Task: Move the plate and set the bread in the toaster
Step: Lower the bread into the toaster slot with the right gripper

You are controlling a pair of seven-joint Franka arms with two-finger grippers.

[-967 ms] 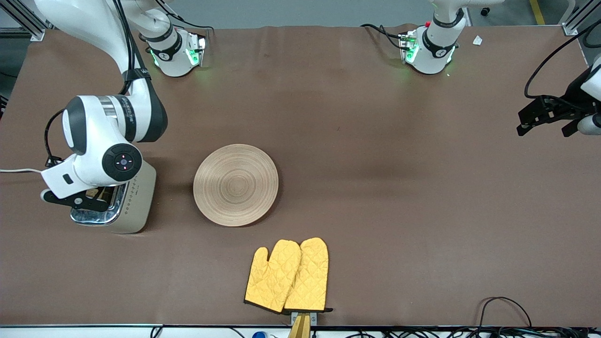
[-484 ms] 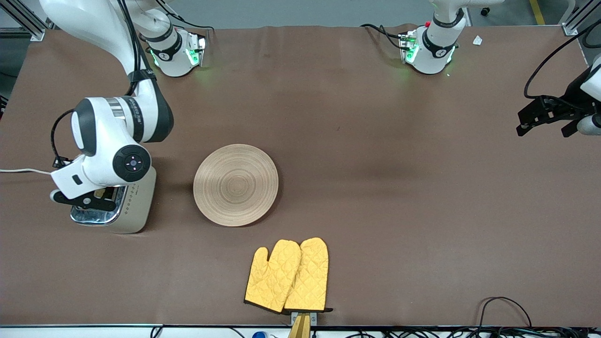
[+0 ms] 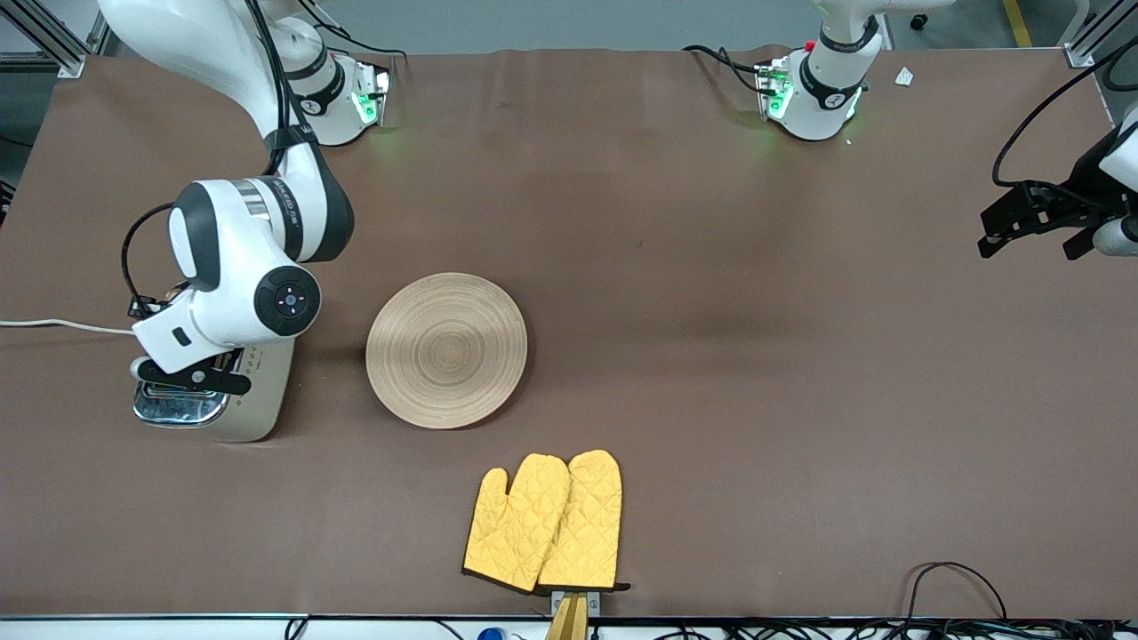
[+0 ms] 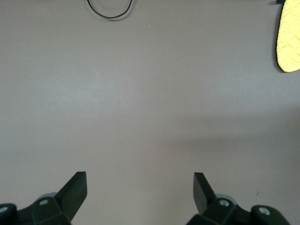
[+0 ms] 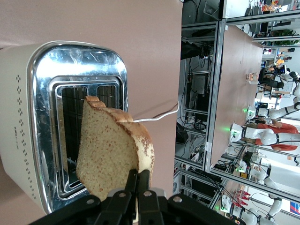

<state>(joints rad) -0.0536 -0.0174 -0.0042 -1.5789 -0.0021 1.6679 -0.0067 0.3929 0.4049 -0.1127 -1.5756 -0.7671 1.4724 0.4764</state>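
My right gripper [image 5: 138, 172] is shut on the bread [image 5: 112, 150], a brown speckled slice with a darker crust, held upright on its edge over the slots of the toaster [image 5: 79, 61]. In the front view the right hand [image 3: 191, 378] covers the slice and much of the toaster [image 3: 262, 391], which stands at the right arm's end of the table. The round light-wood plate [image 3: 446, 349] lies flat beside the toaster, toward the table's middle. My left gripper [image 3: 1031, 233] waits open over bare table at the left arm's end, and its fingertips [image 4: 77, 183] have nothing between them.
A pair of yellow oven mitts [image 3: 544, 523] lies nearer the front camera than the plate. A white cord [image 3: 53, 324] runs from the toaster off the table's end. Black cables [image 3: 956, 587] loop at the front edge. One mitt [image 4: 288, 42] shows in the left wrist view.
The right hand has shifted with the bread across the toaster top, toward the plate. The left arm and the plate have not moved.
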